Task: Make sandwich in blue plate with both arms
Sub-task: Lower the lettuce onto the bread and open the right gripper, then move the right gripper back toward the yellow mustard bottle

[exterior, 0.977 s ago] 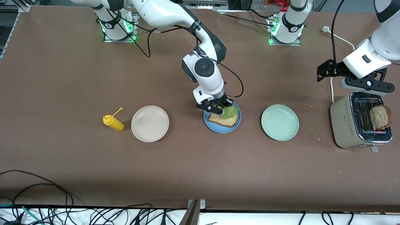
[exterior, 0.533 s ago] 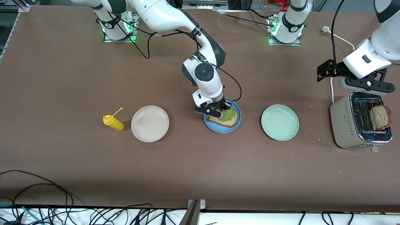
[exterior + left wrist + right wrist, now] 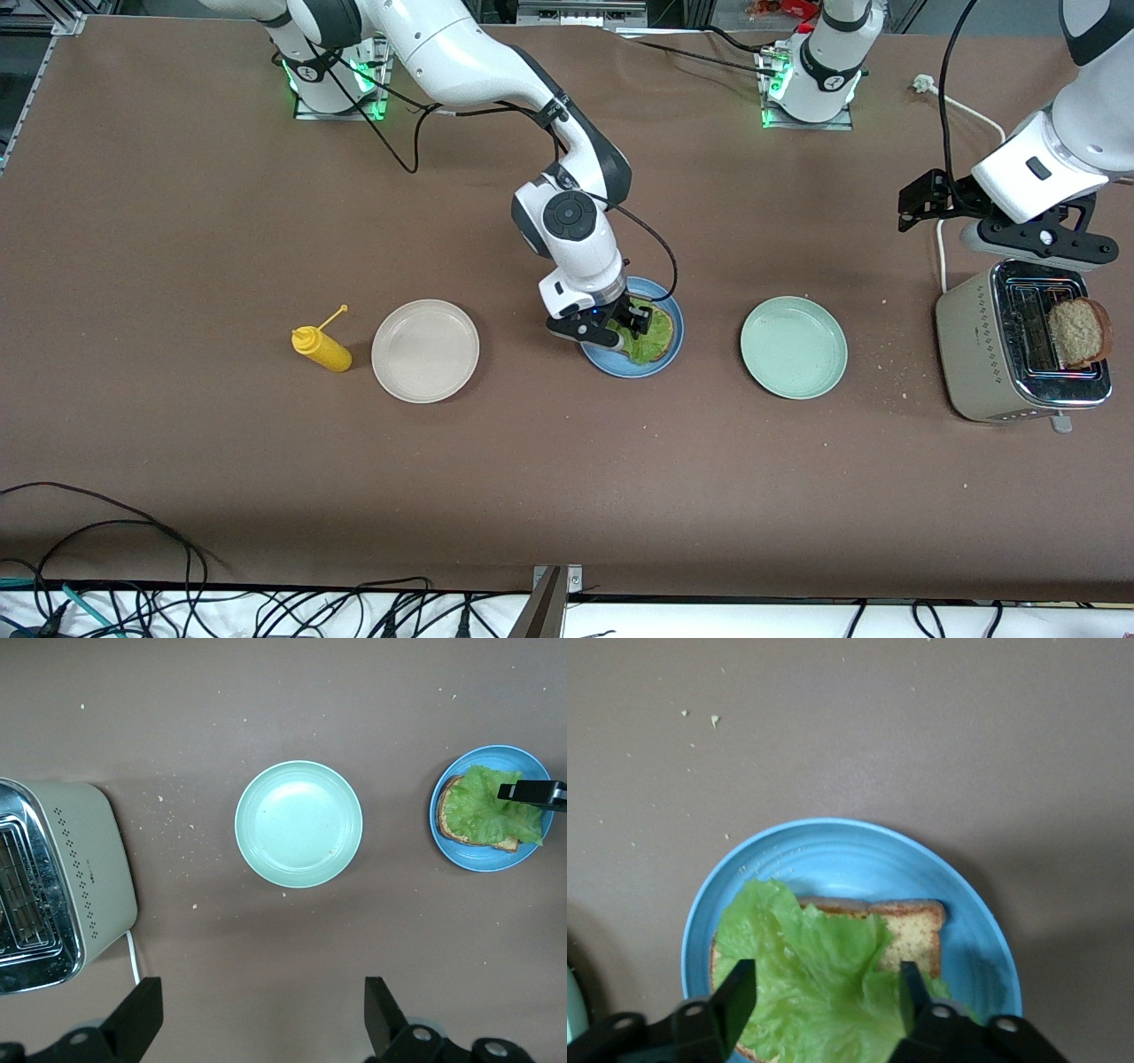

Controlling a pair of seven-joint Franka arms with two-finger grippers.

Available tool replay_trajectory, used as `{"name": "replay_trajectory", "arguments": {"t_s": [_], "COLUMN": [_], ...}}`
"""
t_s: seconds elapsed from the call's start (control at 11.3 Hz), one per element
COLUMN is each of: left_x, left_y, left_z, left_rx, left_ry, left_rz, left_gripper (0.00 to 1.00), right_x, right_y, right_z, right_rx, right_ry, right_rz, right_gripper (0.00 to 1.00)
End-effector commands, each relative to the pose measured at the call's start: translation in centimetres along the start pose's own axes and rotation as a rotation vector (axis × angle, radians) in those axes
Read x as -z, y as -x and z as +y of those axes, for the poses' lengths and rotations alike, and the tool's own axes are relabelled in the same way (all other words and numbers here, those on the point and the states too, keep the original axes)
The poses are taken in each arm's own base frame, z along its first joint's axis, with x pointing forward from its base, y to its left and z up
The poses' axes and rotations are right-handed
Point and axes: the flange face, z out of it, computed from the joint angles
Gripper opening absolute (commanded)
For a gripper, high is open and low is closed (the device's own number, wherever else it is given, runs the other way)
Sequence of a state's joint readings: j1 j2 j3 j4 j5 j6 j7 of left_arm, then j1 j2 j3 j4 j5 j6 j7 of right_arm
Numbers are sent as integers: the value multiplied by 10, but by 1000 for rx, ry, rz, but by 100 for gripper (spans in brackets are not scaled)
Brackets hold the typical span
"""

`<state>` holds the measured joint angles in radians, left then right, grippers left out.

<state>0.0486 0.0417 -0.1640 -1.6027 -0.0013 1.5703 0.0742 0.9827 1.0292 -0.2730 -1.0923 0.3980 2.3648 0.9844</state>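
1. The right gripper (image 3: pixel 620 326) is low over the blue plate (image 3: pixel 666 357), its fingers (image 3: pixel 735 997) spread apart on either side of the lettuce leaf (image 3: pixel 811 988) and clamped on nothing.
2. The lettuce lies flat on a single slice of toast (image 3: pixel 911 928), which lies flat in the blue plate; one crust corner of the toast shows past the leaf. No second slice tops it.
3. In the left wrist view, the toast's longer side runs roughly along the line of plates.
4. The right arm's wrist (image 3: pixel 571 239) stands directly over the plate's edge on the robots' side and hides part of it.
5. A green plate (image 3: pixel 794 346) sits beside the blue plate toward the left arm's end of the table; a beige plate (image 3: pixel 425 350) sits toward the right arm's end, with a yellow squeeze bottle (image 3: pixel 322 347) just beside that.
6. The left gripper (image 3: pixel 1038 237) waits high over the table beside the toaster (image 3: pixel 974 354), well apart from the blue plate, with its fingers (image 3: pixel 137 1019) wide apart and empty.
7. A second slice of bread (image 3: pixel 1078 332) stands upright in a toaster slot.
8. Crumbs (image 3: pixel 902 377) dot the table between the green plate and the toaster.
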Motion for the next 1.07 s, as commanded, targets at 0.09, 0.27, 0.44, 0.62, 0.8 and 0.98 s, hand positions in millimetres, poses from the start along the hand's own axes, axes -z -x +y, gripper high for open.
{"name": "replay_trajectory", "arguments": {"t_s": [0.09,0.27,0.44,0.62,0.8,0.98], "left_x": [6,6,6,6,6,6], "left_y": [-2,-2,-2,-2,-2,-2], "left_z": [0,1,1,1,1,1], "left_rx": [3,1,1,1,1,1], "left_ry": [-9,-9,-9,-9,-9,-9], "left_rz": [5,5,5,5,5,5], "left_gripper": [100,100,100,100,100,100], "right_x": [23,58,94,125,155,185], "right_y": [-13,-47,-84,-121,-149,-178], "right_z": [-1,22,55,97,142,192], "right_rx": [106,153,240,334,433,519], "right_ry": [31,55,72,84,58,38], "right_rz": [-1,-39,-94,-143,-197,-249], "right_gripper": [100,100,100,100,100,100]}}
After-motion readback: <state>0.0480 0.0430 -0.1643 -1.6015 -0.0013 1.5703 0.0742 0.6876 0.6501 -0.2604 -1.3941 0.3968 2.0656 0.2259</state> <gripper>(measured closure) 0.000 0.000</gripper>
